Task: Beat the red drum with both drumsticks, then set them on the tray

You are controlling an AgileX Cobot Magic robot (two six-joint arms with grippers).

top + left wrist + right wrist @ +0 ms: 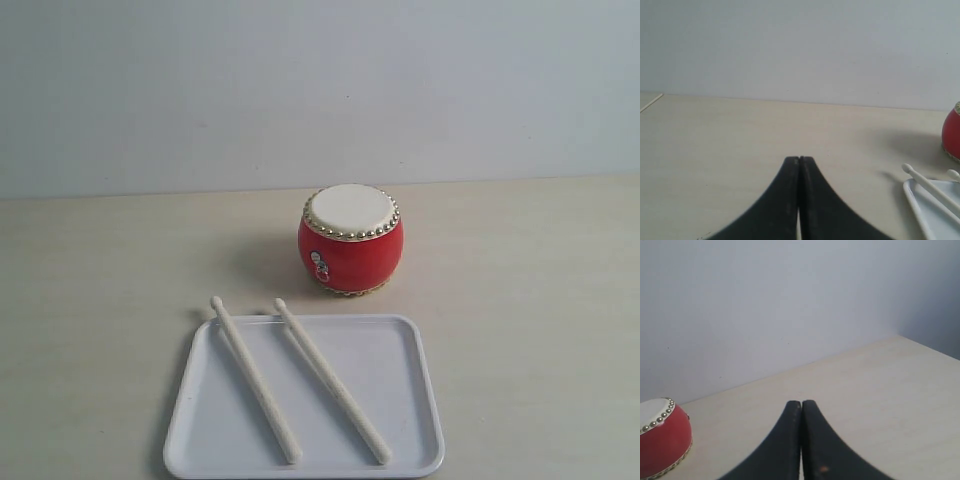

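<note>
While the sticks (254, 379) lay on the tray (392, 368) at lower centre, tips toward the upper left just short of the drum (352, 250), the left gripper (799, 159) and right gripper (801, 402) stood pressed together and empty, the left seemingly nearer those tips.

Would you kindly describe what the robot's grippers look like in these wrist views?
Both the left gripper and right gripper have two matte black fingers, narrow at the tips and flaring outward toward the base. The right one bears a small orange speck. No cables or arm links are visible.
</note>
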